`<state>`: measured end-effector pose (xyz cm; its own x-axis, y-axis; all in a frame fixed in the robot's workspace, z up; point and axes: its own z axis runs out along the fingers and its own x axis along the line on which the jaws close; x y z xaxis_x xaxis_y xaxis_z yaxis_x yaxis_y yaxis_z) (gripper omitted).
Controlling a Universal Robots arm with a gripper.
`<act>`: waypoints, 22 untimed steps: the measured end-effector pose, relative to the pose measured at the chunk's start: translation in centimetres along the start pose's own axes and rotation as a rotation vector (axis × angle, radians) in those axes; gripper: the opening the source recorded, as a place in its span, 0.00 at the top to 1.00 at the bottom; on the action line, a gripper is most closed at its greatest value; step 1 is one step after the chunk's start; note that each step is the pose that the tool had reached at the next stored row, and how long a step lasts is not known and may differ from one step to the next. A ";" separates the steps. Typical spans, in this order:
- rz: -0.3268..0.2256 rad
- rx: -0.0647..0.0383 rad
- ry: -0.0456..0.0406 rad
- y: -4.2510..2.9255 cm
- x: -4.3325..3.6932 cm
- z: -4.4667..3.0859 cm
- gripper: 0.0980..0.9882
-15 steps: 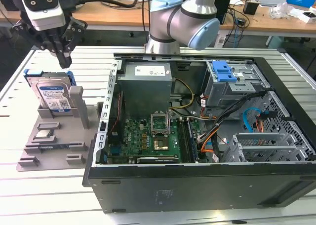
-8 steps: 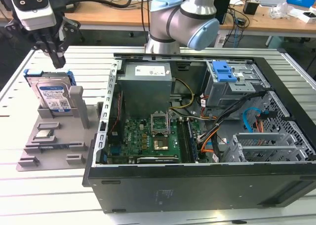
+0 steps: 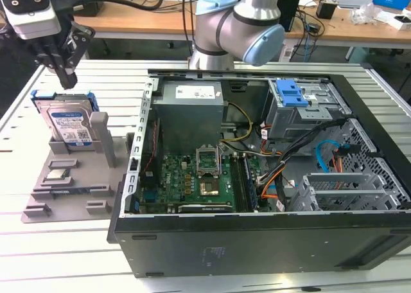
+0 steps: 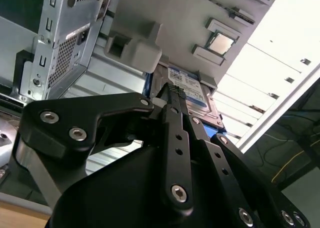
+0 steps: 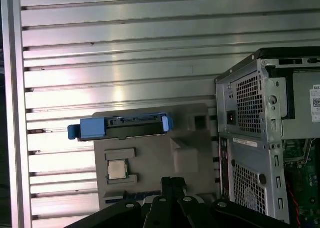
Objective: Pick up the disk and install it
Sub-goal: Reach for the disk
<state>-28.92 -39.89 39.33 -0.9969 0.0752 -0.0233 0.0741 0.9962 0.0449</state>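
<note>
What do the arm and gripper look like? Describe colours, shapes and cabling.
The arm is silver-grey tubing with light-blue joint caps. Its gripper is black, with bar-shaped linkages joined by silver screws. A white-and-grey housing sits above it, and a black cable runs there.

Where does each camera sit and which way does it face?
Exterior view: off the arm, looking down at the open computer case, disk and hand; the arm shows.
Second wrist view: on the wrist, looking along the hand toward the disk.
First wrist view: on the wrist, looking down onto the disk's edge; the hand shows.
All share disk, hand and computer case.
</note>
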 end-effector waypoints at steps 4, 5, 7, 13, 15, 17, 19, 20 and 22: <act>0.000 0.000 0.0000 -0.05 0.70 -0.02 1.00; 0.000 0.000 0.0000 -0.06 0.90 -0.02 1.00; 0.000 0.000 0.0000 -0.12 1.62 -0.04 1.00; 0.000 0.000 0.0000 -0.27 3.65 -0.08 1.00; 0.000 0.000 0.0000 -0.33 4.43 -0.10 1.00; 0.000 0.000 0.0000 -0.37 5.05 -0.12 1.00; 0.000 0.000 -0.0001 -0.41 5.47 -0.12 1.00; 0.000 0.000 0.0000 -0.41 5.50 -0.12 1.00; 0.000 0.000 0.0000 -0.41 5.52 -0.12 1.00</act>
<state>-34.45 -39.88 39.30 -0.9969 0.0753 -0.0233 0.0742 0.9962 0.0449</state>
